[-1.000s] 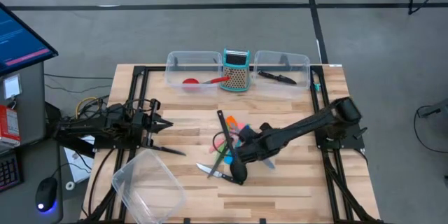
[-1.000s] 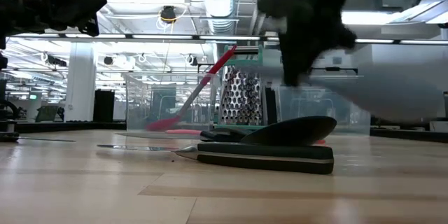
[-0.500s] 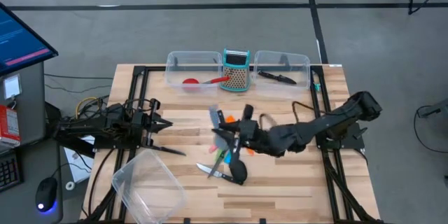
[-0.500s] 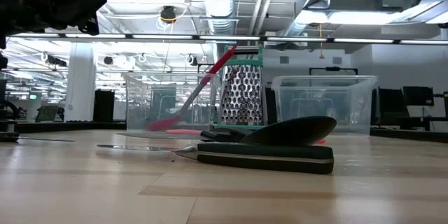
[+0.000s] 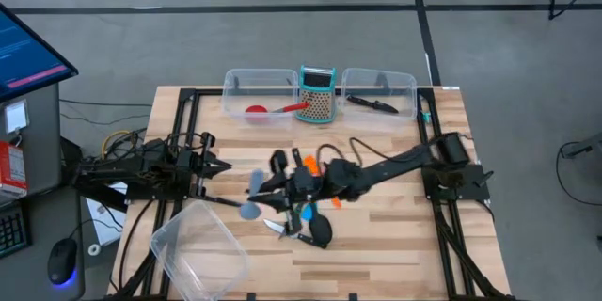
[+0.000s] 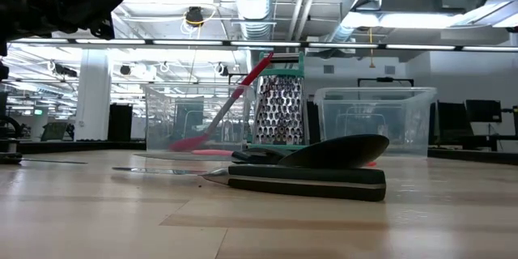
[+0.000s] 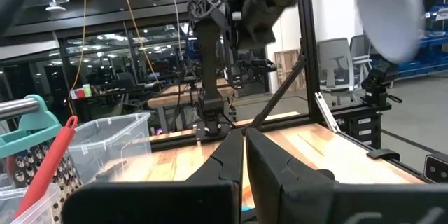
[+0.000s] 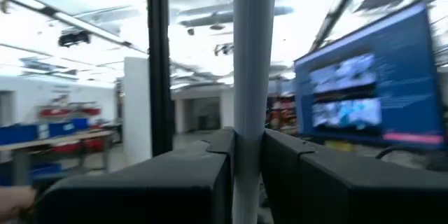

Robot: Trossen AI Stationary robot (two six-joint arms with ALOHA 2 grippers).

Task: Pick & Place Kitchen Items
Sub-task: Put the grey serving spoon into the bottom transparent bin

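One gripper at work: the right gripper (image 5: 270,181) is squeezed nearly shut on the thin handle of the grey-blue spoon (image 5: 249,210).
Spoon: it is up off the table. It is in front of the teal grater (image 5: 318,94) and off toward the left arm's side, with its round end leading.
Right arm: it reaches all the way across from its post, passing in front of the grater.
What changed: a second ago this gripper was low over the pile. Then it came up with the spoon. Now it has swung away toward the left arm's side. The low camera does not see the arm any more.
Left gripper (image 5: 212,167): shut tight, holding nothing, waiting far to the left of the grater.
Pile: a black knife (image 6: 303,182), a black spoon (image 6: 344,150) and a green spatula (image 5: 299,214) lie in front of the grater, not picked yet.
Tubs: the red spoon (image 5: 273,109) is in the tub (image 5: 259,81) just left of the grater. Another knife (image 5: 373,103) is in the tub (image 5: 381,79) just right of it. A loose tub (image 5: 198,245) sits far in front of the grater, on the left arm's side.
What it means: I think the pick worked and the spoon is on its way to a tub, maybe the loose one. Several things are left to move.
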